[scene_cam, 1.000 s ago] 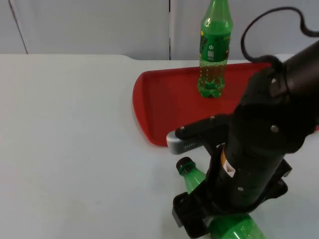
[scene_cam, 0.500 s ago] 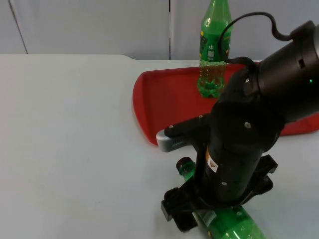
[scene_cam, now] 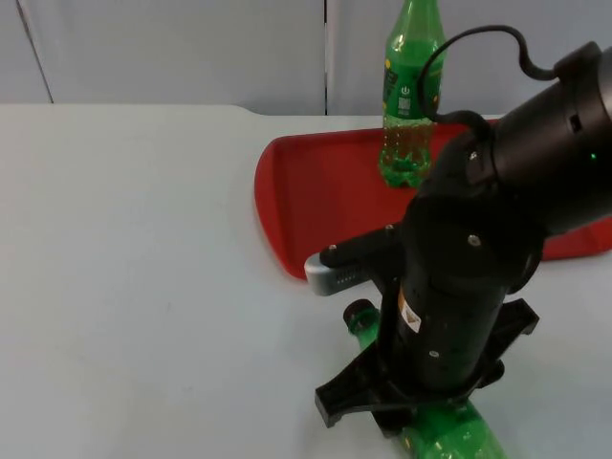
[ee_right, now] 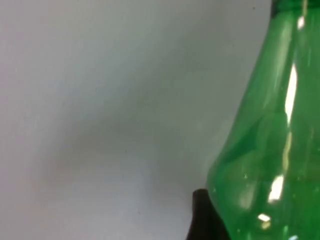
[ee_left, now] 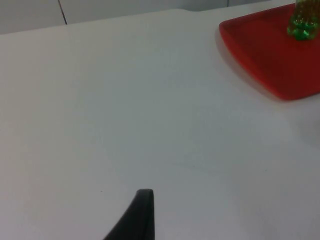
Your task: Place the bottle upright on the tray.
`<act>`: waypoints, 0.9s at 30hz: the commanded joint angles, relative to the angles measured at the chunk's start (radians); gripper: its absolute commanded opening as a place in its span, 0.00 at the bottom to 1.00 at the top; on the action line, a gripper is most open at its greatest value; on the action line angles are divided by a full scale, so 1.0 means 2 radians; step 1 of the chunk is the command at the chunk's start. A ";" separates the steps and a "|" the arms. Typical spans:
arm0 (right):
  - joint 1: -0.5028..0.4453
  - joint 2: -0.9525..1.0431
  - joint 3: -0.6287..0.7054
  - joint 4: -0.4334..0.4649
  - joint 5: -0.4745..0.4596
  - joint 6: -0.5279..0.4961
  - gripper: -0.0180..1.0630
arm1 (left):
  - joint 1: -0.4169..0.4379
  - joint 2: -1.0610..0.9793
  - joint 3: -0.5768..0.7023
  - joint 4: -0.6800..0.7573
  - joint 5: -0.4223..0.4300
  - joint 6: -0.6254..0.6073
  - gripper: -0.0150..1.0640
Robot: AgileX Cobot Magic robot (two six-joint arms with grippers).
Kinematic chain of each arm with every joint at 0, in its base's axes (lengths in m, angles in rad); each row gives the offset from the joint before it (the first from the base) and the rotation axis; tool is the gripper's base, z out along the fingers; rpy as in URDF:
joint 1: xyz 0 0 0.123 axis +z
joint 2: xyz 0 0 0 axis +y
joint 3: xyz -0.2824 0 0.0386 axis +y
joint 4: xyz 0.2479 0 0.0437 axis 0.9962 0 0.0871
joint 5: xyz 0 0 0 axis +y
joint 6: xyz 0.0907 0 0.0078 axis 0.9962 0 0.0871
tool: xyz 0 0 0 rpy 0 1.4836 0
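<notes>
The left half of the table [scene_cam: 134, 258] lies open, a wide bare run from the near edge back to the partition wall [scene_cam: 172, 48]. On the right, the red tray [scene_cam: 306, 191] takes the far ground; an upright bottle [scene_cam: 411, 91] stands at its back edge, leaving bare tray floor in front of it. Nearer, the right arm [scene_cam: 469, 277] bulks over a lying bottle [scene_cam: 449, 435], blocking the passage between tray and near edge. The left wrist view shows bare table [ee_left: 125, 100] up to the tray's rim [ee_left: 250, 75].
</notes>
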State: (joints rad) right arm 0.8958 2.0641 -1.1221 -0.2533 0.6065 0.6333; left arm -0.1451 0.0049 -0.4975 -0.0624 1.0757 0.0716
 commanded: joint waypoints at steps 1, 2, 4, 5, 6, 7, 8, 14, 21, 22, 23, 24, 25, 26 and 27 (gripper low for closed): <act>-0.003 -0.002 -0.002 -0.001 -0.001 -0.001 0.02 | -0.002 -0.002 0.002 -0.002 -0.001 0.000 0.99; -0.003 -0.002 -0.002 -0.001 -0.001 -0.001 0.02 | -0.002 -0.002 0.002 -0.002 -0.001 0.000 0.99; -0.003 -0.002 -0.002 -0.001 0.000 -0.005 0.02 | -0.002 -0.002 0.002 -0.002 -0.001 0.000 0.99; -0.003 -0.002 -0.002 -0.001 0.002 -0.007 0.02 | -0.002 -0.002 0.002 -0.002 -0.001 0.000 0.99; -0.003 -0.002 -0.002 -0.001 0.007 -0.021 0.02 | -0.002 -0.002 0.002 -0.002 -0.001 0.000 0.99; -0.003 -0.002 -0.002 -0.001 0.007 -0.021 0.02 | -0.002 -0.002 0.002 -0.002 -0.001 0.000 0.99; -0.003 -0.002 -0.002 -0.001 0.012 -0.038 0.02 | -0.002 -0.002 0.002 -0.002 -0.001 0.000 0.99; -0.003 -0.011 -0.002 0.001 0.015 -0.055 0.02 | -0.002 -0.002 0.002 -0.002 -0.001 0.000 0.99; -0.003 -0.097 -0.002 -0.003 -0.028 -0.078 0.02 | -0.002 -0.002 0.002 -0.002 -0.001 0.000 0.99; -0.003 -0.104 -0.002 -0.004 -0.033 -0.079 0.02 | -0.002 -0.002 0.002 -0.002 -0.001 0.000 0.99; -0.003 -0.104 -0.002 -0.004 -0.033 -0.079 0.02 | -0.002 -0.002 0.002 -0.002 -0.001 0.000 0.99; -0.003 -0.135 -0.002 -0.007 -0.046 -0.088 0.02 | -0.002 -0.002 0.002 -0.002 -0.001 0.000 0.99; -0.003 -0.156 -0.002 -0.013 -0.059 -0.093 0.02 | -0.002 -0.002 0.002 -0.002 -0.001 0.000 0.99; -0.003 -0.174 -0.002 -0.022 -0.067 -0.093 0.02 | -0.002 -0.002 0.002 -0.002 -0.001 0.000 0.99; -0.003 -0.194 -0.002 -0.035 -0.076 -0.093 0.02 | -0.002 -0.002 0.002 -0.002 -0.001 0.000 0.99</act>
State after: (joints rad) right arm 0.8958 1.7626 -1.1221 -0.2775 0.5031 0.4657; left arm -0.1451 0.0049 -0.4975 -0.0624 1.0757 0.0716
